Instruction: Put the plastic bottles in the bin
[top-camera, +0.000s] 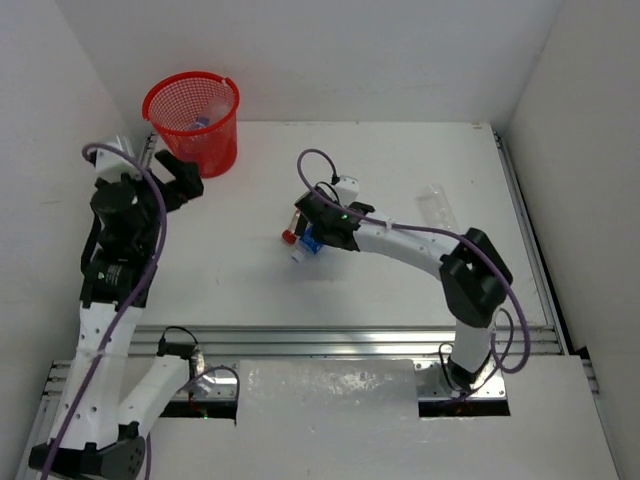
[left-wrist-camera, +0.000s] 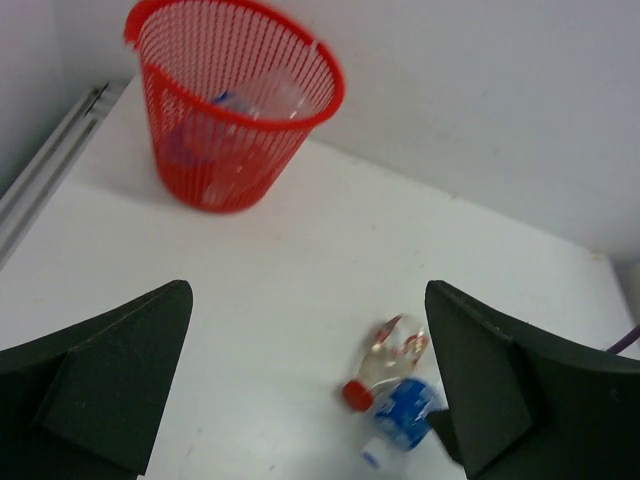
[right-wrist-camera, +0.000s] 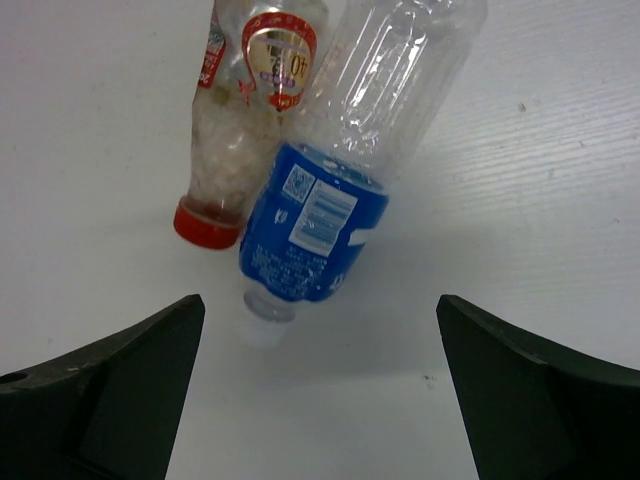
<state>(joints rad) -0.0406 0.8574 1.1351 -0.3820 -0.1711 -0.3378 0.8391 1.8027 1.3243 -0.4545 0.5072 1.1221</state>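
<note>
— Since I cannot see it, what is on the table (top-camera: 250, 290), starting from the left?

— At the far left corner stands the red mesh bin (top-camera: 210, 150), upright, with at least one bottle (top-camera: 200, 123) inside it. Just beside its near side, the left jaws are spread wide and hold nothing.

— And in the middle?

— Two bottles lie on their sides, touching. One is clear with a red cap (right-wrist-camera: 245, 120). The other has a blue label (right-wrist-camera: 320, 220) and a white cap, and it lies at a slant against the first. The right jaws hang over them, fully apart and empty, with the cap ends of both bottles showing between the two fingers.

— Anything further right?

— One more clear bottle (top-camera: 437, 205) lies far right, well apart from the pair and close to the table's side rail. It is pale and hard to make out against the white top.

— What could go wrong from here?

— My guess is that the touching pair is the main trouble. If the right jaws close as they stand, they could catch both bottles at once, or pinch one off-centre. Smooth, round, light plastic could then squirt out and roll away. A bottle nudged sideways could also roll beyond reach. The bin looks light, so the left arm (top-camera: 120, 230), standing so near, could knock it over.
</note>
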